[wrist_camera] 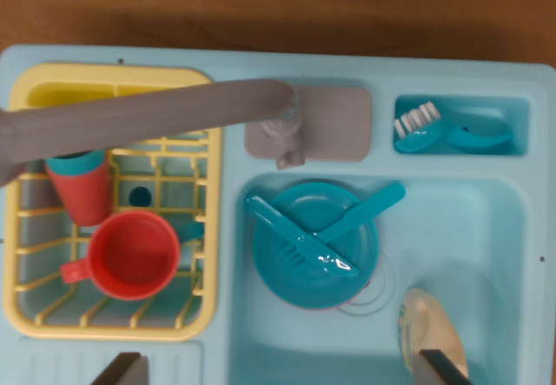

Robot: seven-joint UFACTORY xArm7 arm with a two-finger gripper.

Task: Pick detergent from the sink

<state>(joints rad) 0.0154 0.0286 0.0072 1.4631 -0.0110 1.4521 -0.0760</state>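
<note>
The detergent bottle (428,324), a pale yellow rounded shape, lies in the light blue sink basin (486,229) at the lower right of the wrist view. My gripper (282,372) is open. Its two dark fingertips (122,369) show far apart at the bottom edge. The right-hand fingertip overlaps the bottle's lower end, but the bottle is well below that finger and not between the two. The bottle's lower part is cut off by the frame's edge.
A teal plate (300,272) with a teal knife (287,229) and fork (373,207) lies in the basin left of the bottle. A grey faucet (148,117) reaches over a yellow drying rack (208,229) holding a red mug (130,255) and a red-and-teal cup (80,189). A brush (417,129) lies in the top-right compartment.
</note>
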